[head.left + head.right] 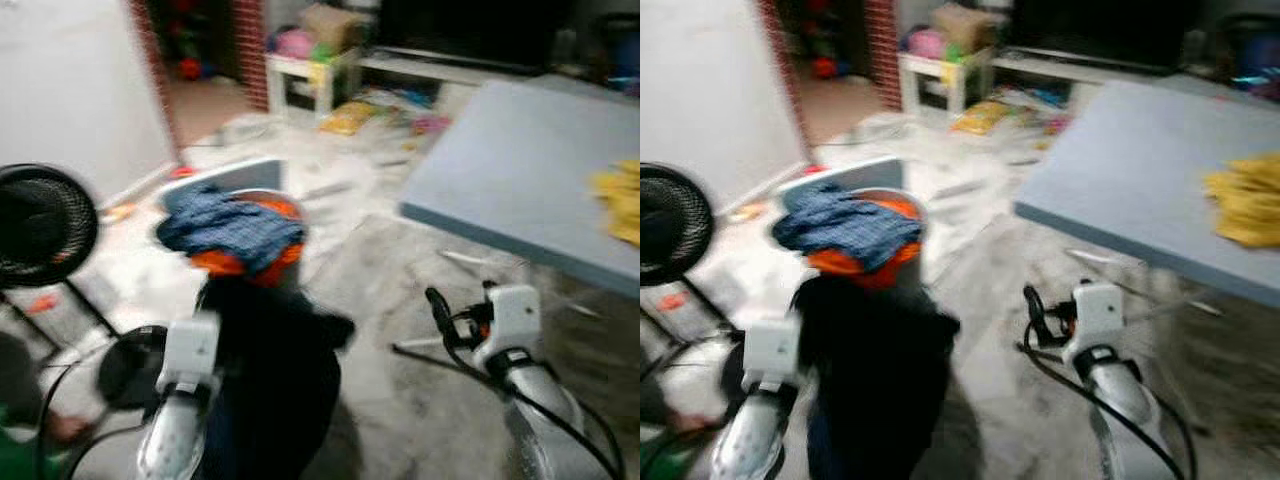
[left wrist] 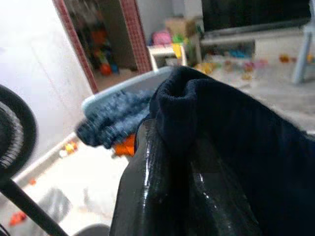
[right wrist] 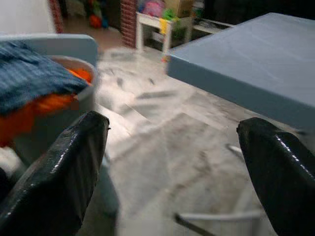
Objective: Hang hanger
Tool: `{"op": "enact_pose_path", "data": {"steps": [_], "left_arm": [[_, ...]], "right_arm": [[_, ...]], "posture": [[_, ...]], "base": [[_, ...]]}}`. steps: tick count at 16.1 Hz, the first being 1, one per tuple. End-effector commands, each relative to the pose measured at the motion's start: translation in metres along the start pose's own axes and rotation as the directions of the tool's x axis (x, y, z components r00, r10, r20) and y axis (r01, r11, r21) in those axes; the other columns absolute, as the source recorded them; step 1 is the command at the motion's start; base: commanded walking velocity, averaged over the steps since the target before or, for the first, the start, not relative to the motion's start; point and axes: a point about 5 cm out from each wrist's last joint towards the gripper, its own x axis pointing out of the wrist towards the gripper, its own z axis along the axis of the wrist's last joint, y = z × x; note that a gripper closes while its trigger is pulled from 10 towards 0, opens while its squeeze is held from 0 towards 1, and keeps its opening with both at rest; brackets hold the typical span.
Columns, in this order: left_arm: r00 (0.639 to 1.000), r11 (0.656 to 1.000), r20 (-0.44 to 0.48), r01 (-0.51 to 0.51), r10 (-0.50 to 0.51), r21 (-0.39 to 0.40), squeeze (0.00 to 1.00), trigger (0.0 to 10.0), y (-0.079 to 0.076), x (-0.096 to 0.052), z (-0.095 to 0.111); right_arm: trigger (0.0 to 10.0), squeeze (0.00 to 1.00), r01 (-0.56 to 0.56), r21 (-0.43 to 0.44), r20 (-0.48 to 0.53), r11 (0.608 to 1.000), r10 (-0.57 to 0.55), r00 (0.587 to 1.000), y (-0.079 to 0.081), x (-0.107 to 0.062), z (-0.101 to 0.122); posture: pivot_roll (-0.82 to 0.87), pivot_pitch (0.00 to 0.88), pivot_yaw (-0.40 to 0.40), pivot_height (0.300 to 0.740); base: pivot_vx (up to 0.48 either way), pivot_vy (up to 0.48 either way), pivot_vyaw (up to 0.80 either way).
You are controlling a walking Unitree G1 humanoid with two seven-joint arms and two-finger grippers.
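A dark navy garment (image 1: 265, 385) hangs in front of me, and my left gripper (image 2: 167, 147) is shut on its upper edge. In the left wrist view the cloth drapes over a glossy black finger (image 2: 147, 191). The left wrist housing (image 1: 188, 352) sits beside the garment, which hides the fingers in the eye views. My right gripper (image 3: 172, 162) is open with nothing between its fingers and is held well above the floor, beside the table. The thin pale bars below it are the table's legs.
A grey laundry basket (image 1: 240, 195) holding blue and orange clothes stands just beyond the garment. A blue-grey table (image 1: 510, 170) with a yellow cloth (image 1: 622, 200) is on the right. A black fan (image 1: 40, 225) stands at the left. Toys and low shelves (image 1: 320, 70) clutter the far floor. The views are blurred.
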Motion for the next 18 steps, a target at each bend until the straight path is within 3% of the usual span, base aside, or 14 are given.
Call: {"op": "enact_pose_path", "data": {"steps": [1,3,5,7,8,10,12,18], "left_arm": [[0.997,1.0,0.082,-0.016,0.016,-0.005,0.0,10.0,0.003,0.009,0.022],[0.989,0.999,0.147,0.0,0.005,-0.035,0.0,10.0,0.003,0.029,0.046],[0.985,0.998,0.169,0.035,-0.027,-0.046,0.0,10.0,-0.005,0.046,0.056],[0.988,0.999,0.149,0.038,-0.032,-0.034,0.0,10.0,-0.007,0.052,0.045],[0.993,0.999,0.122,0.006,0.001,-0.052,0.0,10.0,-0.002,0.053,0.042],[0.993,0.998,0.121,-0.002,0.011,-0.068,0.0,10.0,-0.004,0.059,0.044],[0.991,0.998,0.131,-0.032,0.04,-0.057,0.0,10.0,-0.005,0.066,0.042],[0.992,0.991,0.072,-0.1,0.106,-0.084,0.0,10.0,0.005,0.075,0.022]], "right_arm": [[10.0,0.0,-0.02,-0.012,0.055,1.0,0.02,0.998,0.002,0.005,0.018],[10.0,0.0,-0.013,0.0,0.089,1.0,0.013,0.996,-0.004,0.013,0.036],[10.0,0.0,0.006,-0.007,0.089,1.0,-0.005,0.996,-0.01,0.018,0.039],[10.0,0.0,0.046,-0.011,0.074,0.999,-0.045,0.996,-0.016,0.016,0.027],[10.0,0.0,0.083,0.032,0.052,0.996,-0.084,0.995,-0.02,0.012,0.024],[10.0,0.0,0.05,-0.018,0.03,0.999,-0.049,0.998,-0.022,0.012,0.019],[10.0,0.0,0.083,-0.022,0.006,0.996,-0.083,0.997,-0.032,0.019,0.012],[10.0,0.0,0.137,-0.054,0.064,0.989,-0.133,0.989,-0.047,0.031,0.024]], "posture": [[-0.1,0.0,-0.005,0.74],[-0.13,0.005,0.014,0.74],[-0.14,0.0,0.039,0.74],[-0.16,0.0,0.047,0.74],[-0.17,0.0,0.046,0.74],[-0.17,0.0,0.042,0.74],[-0.18,0.0,0.043,0.74],[-0.23,0.0,0.047,0.74]], "base": [[0.0,0.0,-0.8],[0.0,0.0,-0.8],[0.0,0.0,-0.8],[0.0,0.0,-0.8],[0.0,0.0,-0.8],[0.0,0.0,-0.8],[0.0,0.0,-0.8],[0.0,0.0,-0.8]]}}
